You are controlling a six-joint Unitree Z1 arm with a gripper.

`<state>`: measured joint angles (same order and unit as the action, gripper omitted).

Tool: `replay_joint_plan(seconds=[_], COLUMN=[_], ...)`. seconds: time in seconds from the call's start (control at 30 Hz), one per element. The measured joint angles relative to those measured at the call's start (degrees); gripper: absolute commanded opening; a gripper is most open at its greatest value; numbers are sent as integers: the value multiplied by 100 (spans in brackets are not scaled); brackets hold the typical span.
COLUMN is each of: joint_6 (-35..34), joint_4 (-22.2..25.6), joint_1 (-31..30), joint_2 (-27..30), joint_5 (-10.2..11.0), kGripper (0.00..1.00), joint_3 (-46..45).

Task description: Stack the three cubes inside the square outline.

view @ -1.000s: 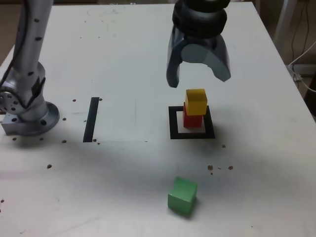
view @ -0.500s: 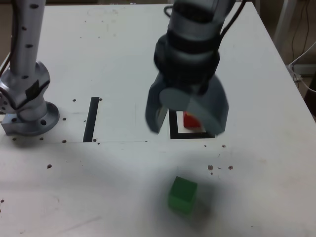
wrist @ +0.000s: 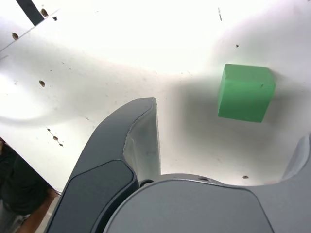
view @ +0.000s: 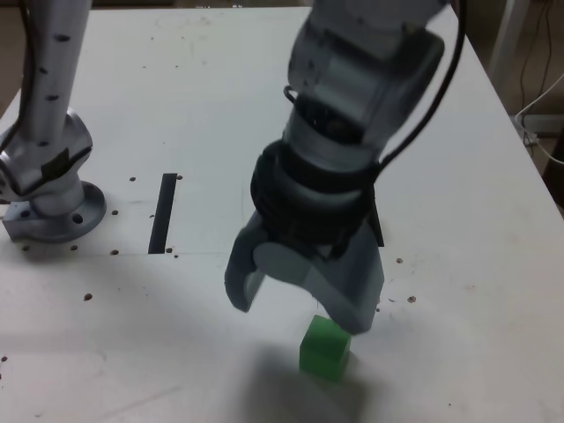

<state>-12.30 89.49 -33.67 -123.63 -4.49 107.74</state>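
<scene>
At the exterior view's far left, arm base bolted to the white desk, silver column rising out of frame. Just right of it, a thin black strip lying flat, small dark holes scattered nearby. Centre of that view filled by the arm's wrist and gripper, pointing down at the near part of the desk, jaws spread wide apart with nothing between them. Behind the wrist, only a sliver of the square outline showing at its right edge; anything inside it hidden by the arm. Below the gripper's right-hand jaw, green cube sitting on the desk near the front edge, well outside the outline, well clear of that jaw. In the wrist view, green cube on bare desk ahead of the open jaws, lying between them, apart from both.
</scene>
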Motion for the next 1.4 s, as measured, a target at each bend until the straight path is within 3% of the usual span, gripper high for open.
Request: replay_joint_plan(seconds=[0.27, 0.8, 1.23, 1.4], joint_6=[141, 653, 660, 602], joint_4=[-235, -1494, -1639, -1631], joint_1=[-35, 196, 264, 264], joint_2=[-173, -308, -396, -425], joint_5=[-45, -150, -119, -132], kGripper=[98, 97, 81, 69], joint_3=[-106, -1042, -1081, -1080])
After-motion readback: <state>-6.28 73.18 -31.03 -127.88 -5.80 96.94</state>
